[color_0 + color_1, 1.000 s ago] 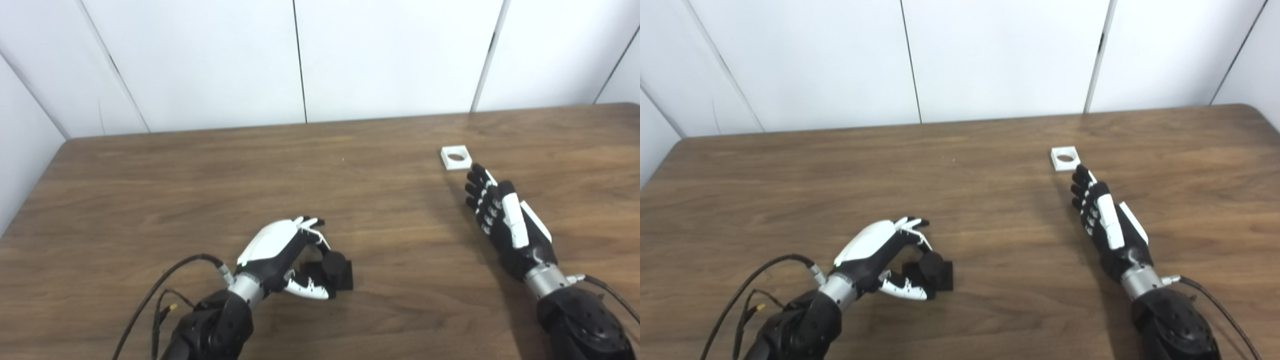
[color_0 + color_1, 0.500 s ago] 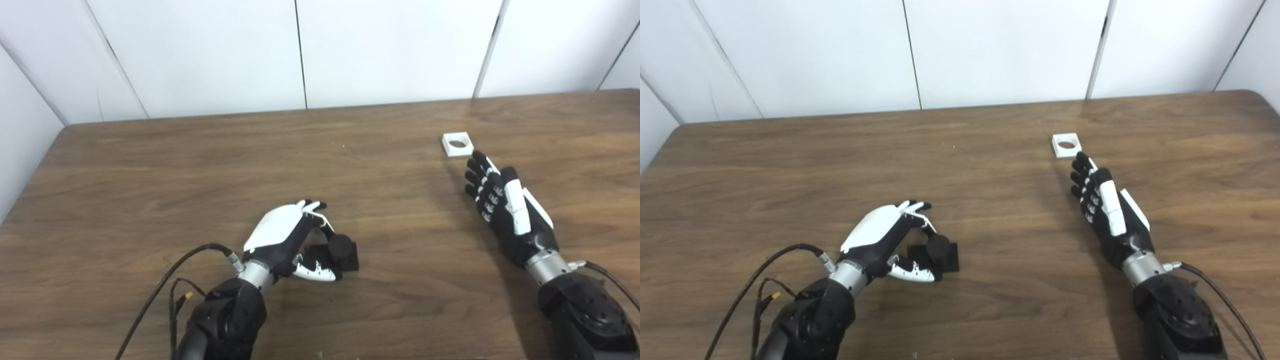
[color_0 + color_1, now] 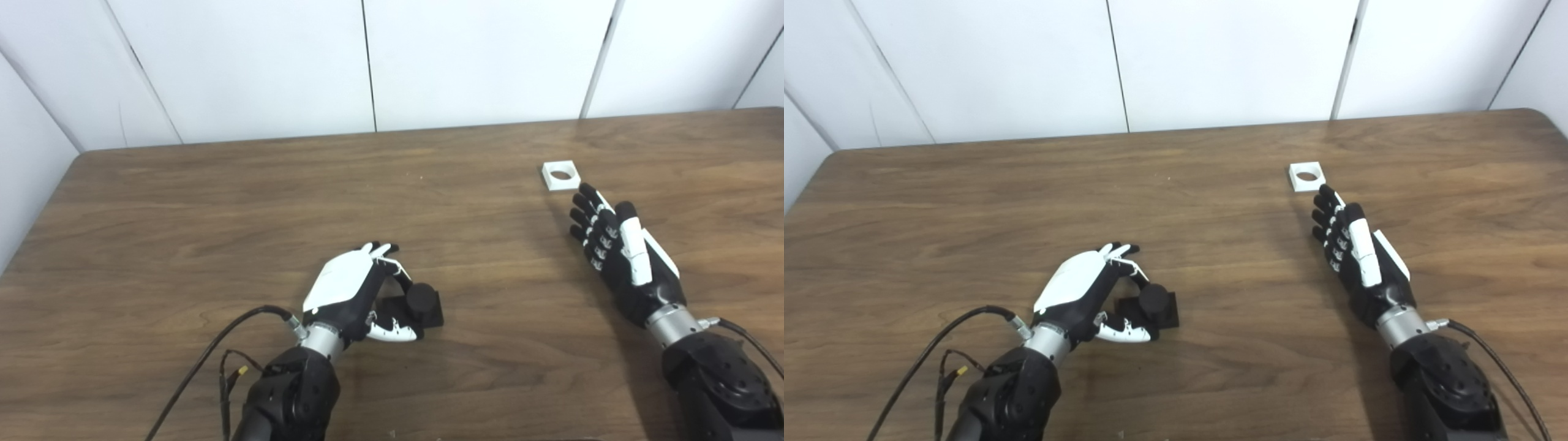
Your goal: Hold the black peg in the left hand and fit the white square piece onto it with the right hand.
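The left hand (image 3: 352,291) is curled around the black peg (image 3: 421,295) near the front middle of the brown wooden desk (image 3: 245,202). Its fingers (image 3: 383,250) arch over the far side of the peg while the thumb lies along the near side, so the peg sits between them. The fingers look close to the peg or touching it, but whether they press firmly on it cannot be told. The peg is a short round post standing upright on a black square base (image 3: 1165,313), and the base rests flat on the desk — not lifted.

The right hand (image 3: 1356,257) lies well apart from it, on the right side of the desk, with its palm side showing. Its fingers (image 3: 1326,211) are stretched out nearly straight and slightly spread, holding nothing. They point toward the far edge, and their tips end just short of the white square piece (image 3: 560,175).

The white square piece lies flat on the desk toward the far right, with a round hole through its middle showing the wood beneath. It is just beyond the right fingertips and is not touched by them.

A black cable (image 3: 208,355) runs from the left wrist down to the near edge, and a thinner one (image 3: 1494,367) trails from the right wrist. White wall panels (image 3: 478,61) stand behind the desk.
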Motion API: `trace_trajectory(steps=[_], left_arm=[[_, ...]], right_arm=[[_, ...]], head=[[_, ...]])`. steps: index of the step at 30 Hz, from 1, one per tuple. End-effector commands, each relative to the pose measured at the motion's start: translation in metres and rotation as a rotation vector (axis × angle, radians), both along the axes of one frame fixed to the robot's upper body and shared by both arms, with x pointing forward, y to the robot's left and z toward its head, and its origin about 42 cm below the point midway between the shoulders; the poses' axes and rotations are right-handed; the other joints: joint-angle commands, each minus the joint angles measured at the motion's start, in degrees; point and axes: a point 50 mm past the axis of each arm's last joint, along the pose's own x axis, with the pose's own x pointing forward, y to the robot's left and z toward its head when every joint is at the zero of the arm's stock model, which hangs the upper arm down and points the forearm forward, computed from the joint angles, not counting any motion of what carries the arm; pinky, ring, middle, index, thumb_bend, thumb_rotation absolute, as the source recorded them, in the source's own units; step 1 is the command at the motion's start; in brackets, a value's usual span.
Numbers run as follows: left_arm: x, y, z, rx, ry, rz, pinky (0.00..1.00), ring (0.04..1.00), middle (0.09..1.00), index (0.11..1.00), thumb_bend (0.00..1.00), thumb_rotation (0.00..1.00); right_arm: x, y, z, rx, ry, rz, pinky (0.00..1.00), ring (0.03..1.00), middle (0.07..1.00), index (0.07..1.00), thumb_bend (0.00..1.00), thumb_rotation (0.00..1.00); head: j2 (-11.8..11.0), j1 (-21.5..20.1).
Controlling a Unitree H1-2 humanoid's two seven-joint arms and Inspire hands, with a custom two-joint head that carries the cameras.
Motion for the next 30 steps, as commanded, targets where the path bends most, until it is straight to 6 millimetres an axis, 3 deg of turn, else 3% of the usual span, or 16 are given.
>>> trace_trajectory(steps=[1,12,30], left_arm=[[0.0003,-0.0011,-0.0003,0.012,0.001,0.001,1.0,1.0,0.953,0.498,0.49,0.08],[-0.0016,0.001,-0.0025,-0.006,0.06,-0.043,1.0,1.0,0.954,0.497,0.49,0.08],[0.0008,0.0028,-0.0033,-0.005,0.056,-0.052,1.0,1.0,0.952,0.497,0.49,0.08]], right_arm=[[0.0076,0.0018,0.0227,-0.008,-0.089,0.024,1.0,1.0,1.0,1.0,0.64,1.0],[0.0015,0.0064,0.0203,0.008,-0.084,0.014,1.0,1.0,1.0,1.0,0.66,1.0],[0.0018,0.0088,0.0174,-0.009,-0.088,0.008,1.0,1.0,1.0,1.0,0.68,1.0]], head=[[0.09,-0.06],[-0.11,-3.05],[-1.16,-4.65]])
